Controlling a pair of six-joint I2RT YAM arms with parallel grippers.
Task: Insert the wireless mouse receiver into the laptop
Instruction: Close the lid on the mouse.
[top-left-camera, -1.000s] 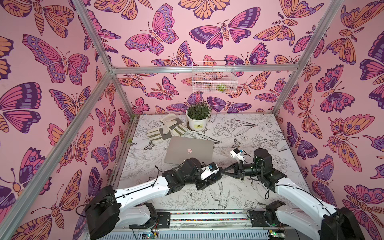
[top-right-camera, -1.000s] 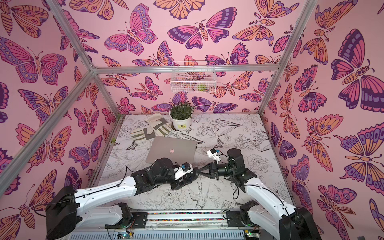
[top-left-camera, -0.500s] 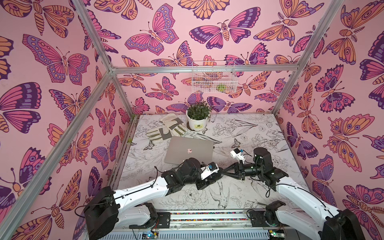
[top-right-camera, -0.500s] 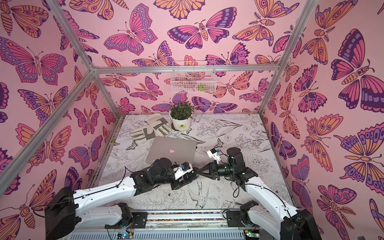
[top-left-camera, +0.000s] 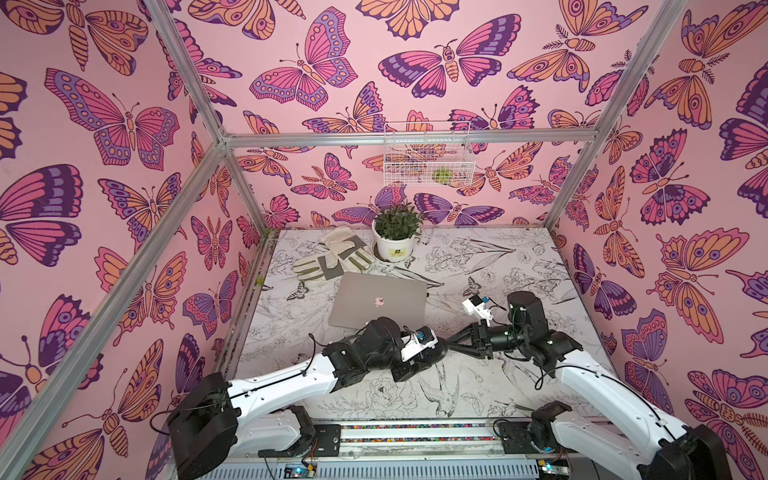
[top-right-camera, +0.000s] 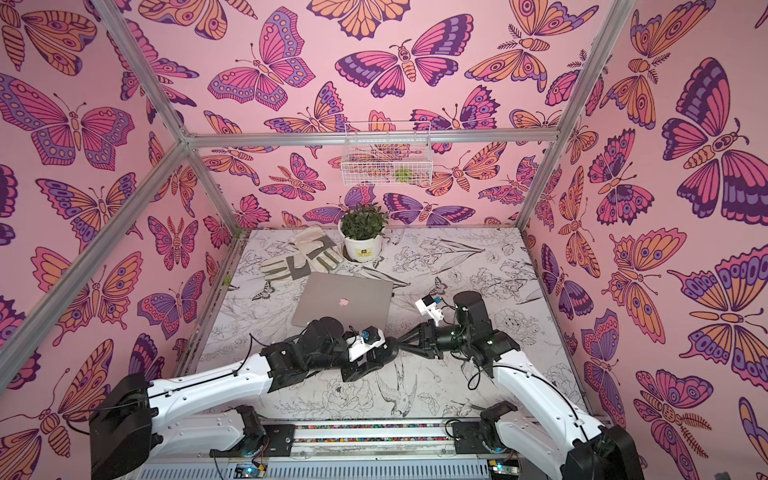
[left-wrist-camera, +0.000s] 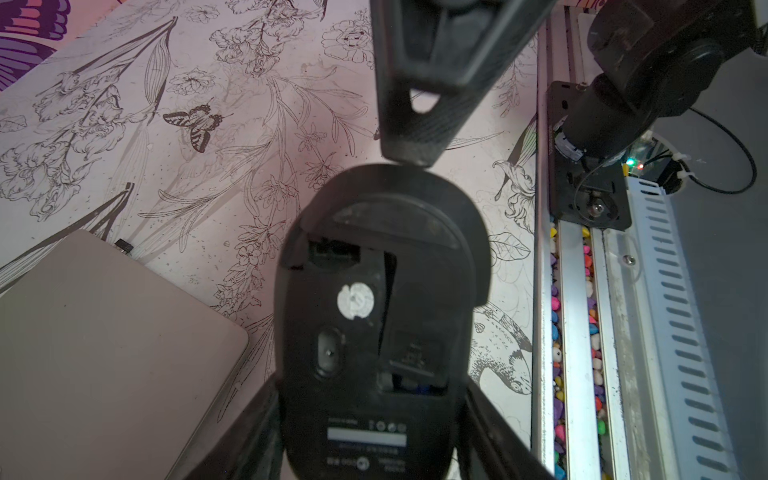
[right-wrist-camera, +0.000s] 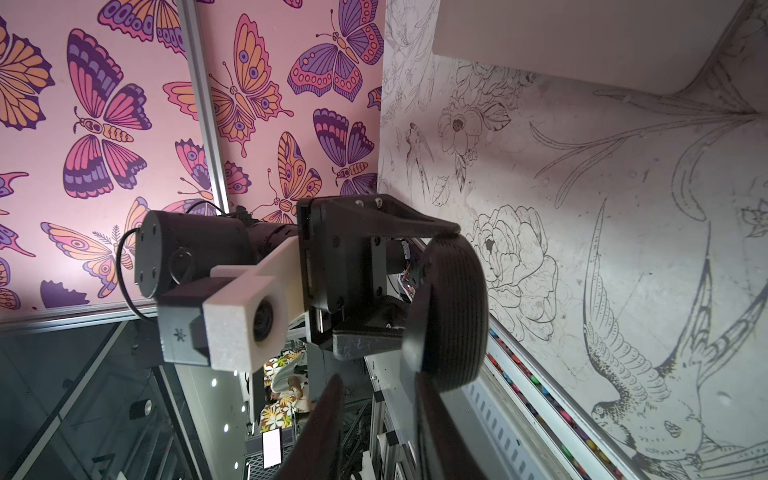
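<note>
the left tool (left-wrist-camera: 372, 380) clamps a black oval plastic mouse (left-wrist-camera: 378, 316), underside showing. the right tool (right-wrist-camera: 376, 395), fingers slightly parted, meets the mouse's end near the thin silver-grey laptop (top-left-camera: 365, 299).

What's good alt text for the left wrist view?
A black mouse, underside toward the camera, is clamped between the fingers of the left gripper, with the tip of the right gripper at the mouse's opposite end. A corner of the silver laptop lies beside it on the flower-printed table.
</note>
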